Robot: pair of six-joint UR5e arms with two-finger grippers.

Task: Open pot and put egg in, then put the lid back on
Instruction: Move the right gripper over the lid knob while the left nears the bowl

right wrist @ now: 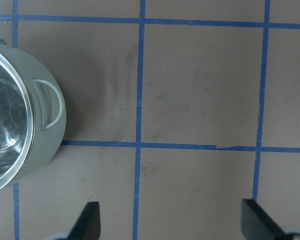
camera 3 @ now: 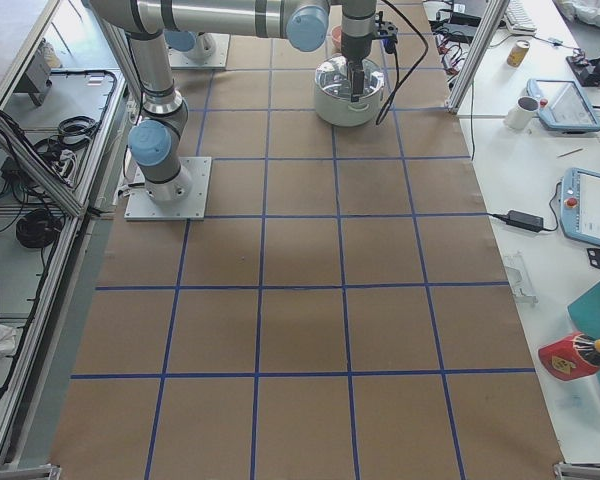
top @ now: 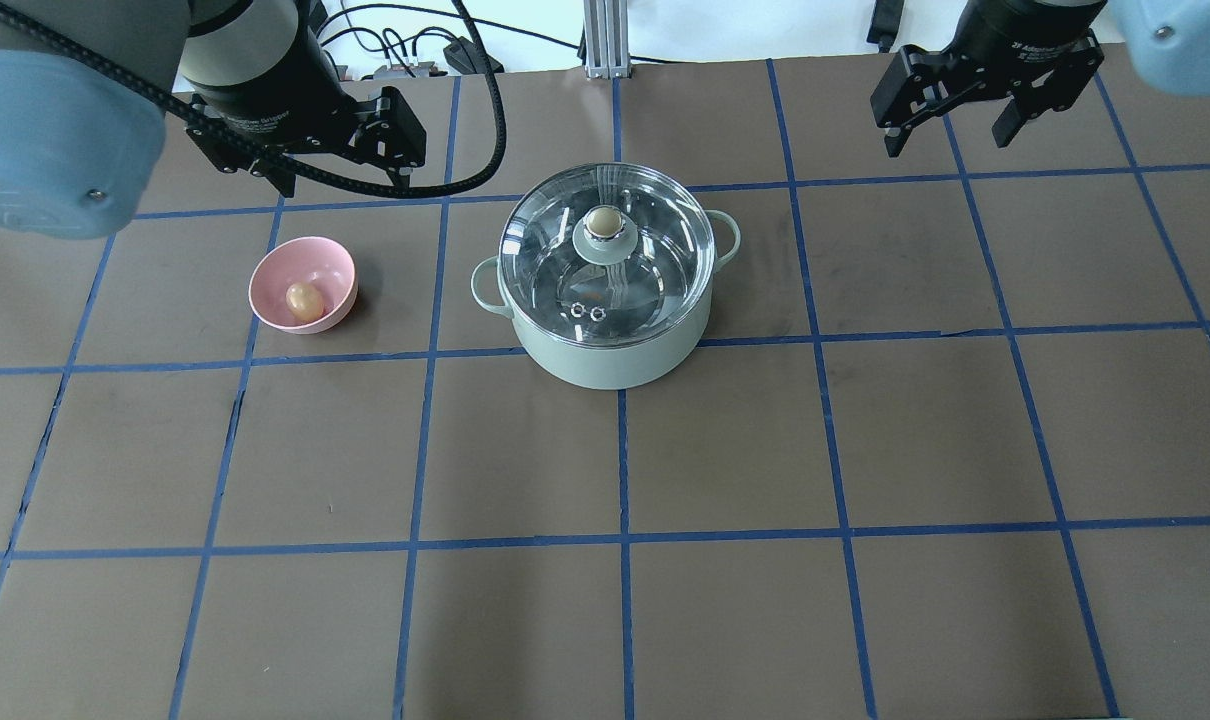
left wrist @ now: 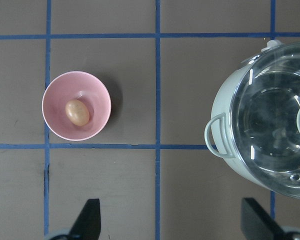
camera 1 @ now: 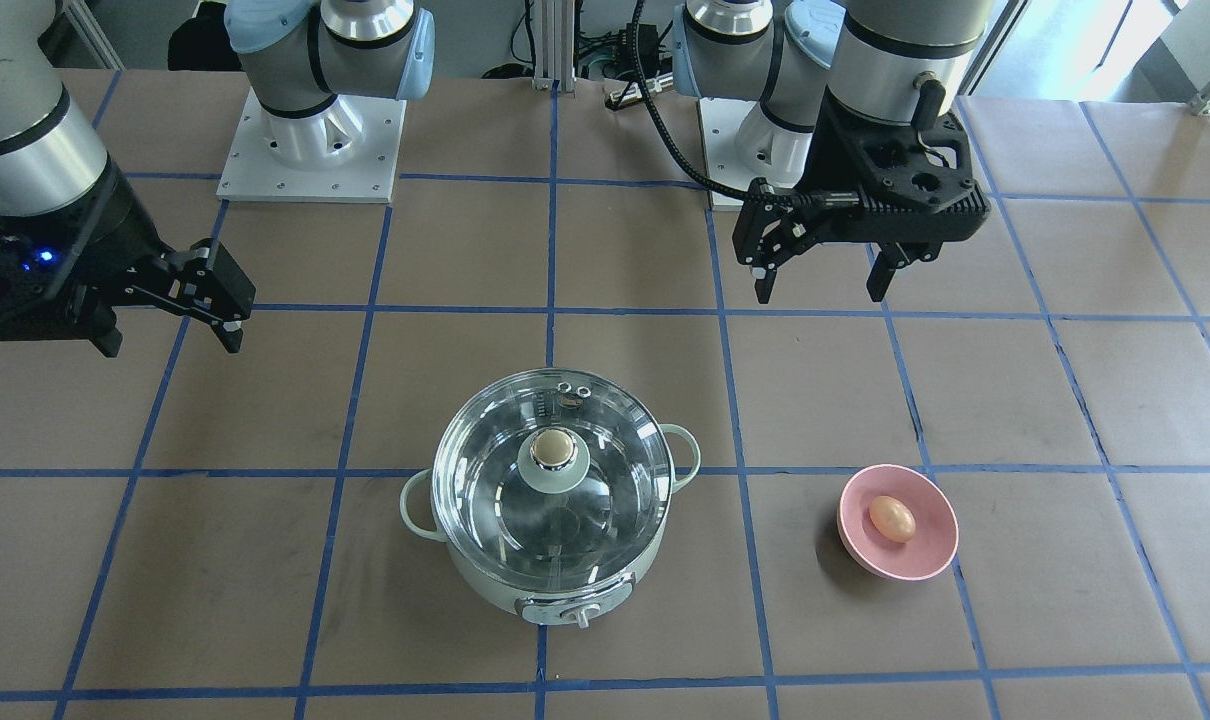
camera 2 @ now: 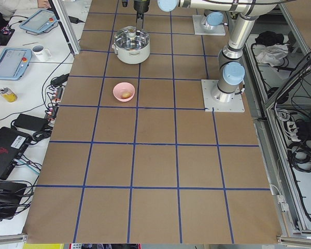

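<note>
Lid [top: 655, 250] sits closed on pot [top: 605, 350], mid-table [top: 725, 450]; egg [top: 303, 299] lies in pink bowl [top: 275, 270], apart from pot on robot's L side; L gripper [camera 1: 820, 295] hovers above table nr bowl, jaws wide, holding nothing; R gripper [camera 1: 170, 345] hovers off pot's other side, well apart, jaws wide, holding nothing.

Pink bowl [camera 1: 931, 547] on a seemingly paper-covered table [camera 1: 265, 560].
</note>
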